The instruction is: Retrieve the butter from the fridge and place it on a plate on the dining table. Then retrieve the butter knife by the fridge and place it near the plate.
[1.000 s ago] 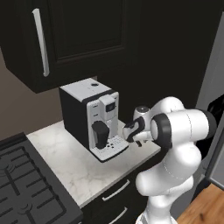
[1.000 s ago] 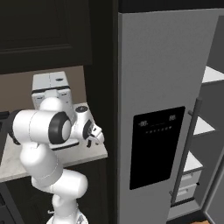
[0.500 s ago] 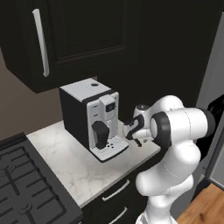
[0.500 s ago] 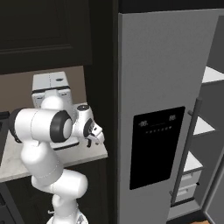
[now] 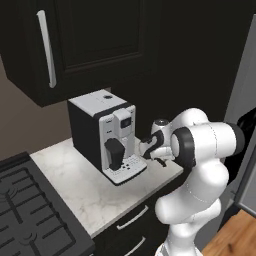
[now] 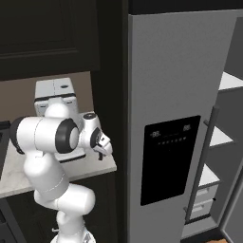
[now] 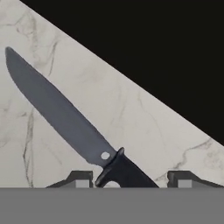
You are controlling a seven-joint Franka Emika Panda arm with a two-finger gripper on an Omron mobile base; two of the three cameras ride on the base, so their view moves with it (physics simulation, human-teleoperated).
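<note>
The butter knife (image 7: 74, 127) lies flat on the small marble counter (image 7: 144, 122), with a grey blade and a dark handle. In the hand view its handle sits between my two fingertips (image 7: 81, 179), with a gap on each side. My gripper (image 7: 131, 180) is open around the handle and points down at the counter's right end (image 5: 159, 161), beside the fridge (image 6: 171, 118). From the right base view the gripper (image 6: 101, 153) hangs just over the counter edge. The butter, the plate and the dining table are out of view.
A black and white coffee machine (image 5: 102, 135) stands on the counter just left of my hand. A dark stove top (image 5: 30, 220) lies at far left, black cabinets (image 5: 90, 45) hang above. The fridge's right side stands open, showing white shelves (image 6: 228, 142).
The hand has risen very slightly from the counter; the arm otherwise holds its place by the coffee machine.
</note>
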